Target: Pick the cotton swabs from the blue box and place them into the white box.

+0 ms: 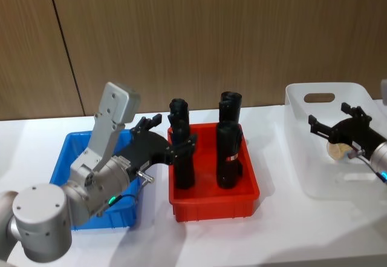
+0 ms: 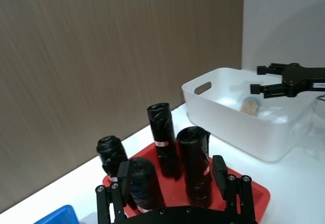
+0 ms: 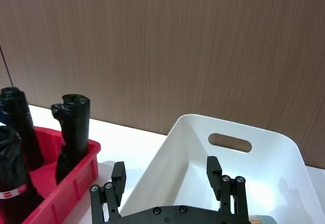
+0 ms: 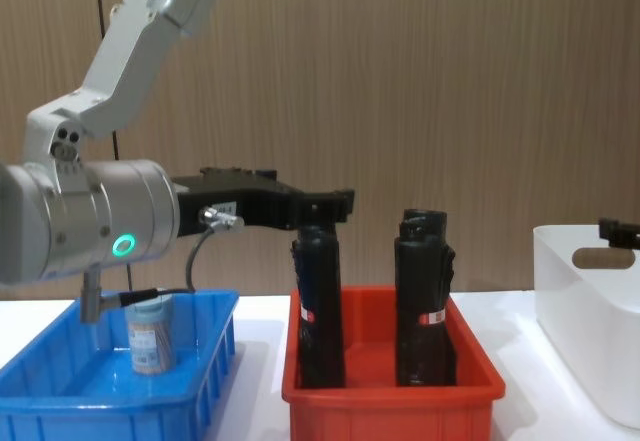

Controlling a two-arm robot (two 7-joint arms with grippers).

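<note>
One cotton swab jar (image 4: 150, 336) stands upright in the blue box (image 4: 60, 401), towards the back of its floor. A second cotton swab jar (image 1: 338, 149) lies on the floor of the white box (image 1: 294, 106), towards the side away from the red bin, its tan round end showing.

The right gripper (image 1: 329, 114) hangs over that jar within the box's rim. Its fingers are spread and nothing is between them. The handle-slot wall is beyond it.

The left gripper (image 1: 169, 132) hovers above the blue box's inner edge. Its fingers are spread wide and empty, level with the tops of the black cylinders (image 1: 228, 158). One fingertip is just beside the nearest cylinder.

Four such cylinders stand upright in the red bin (image 1: 211, 209), which sits between the two boxes. Bare white table (image 1: 284, 230) shows between the red bin and the white box, and in front of all three.
</note>
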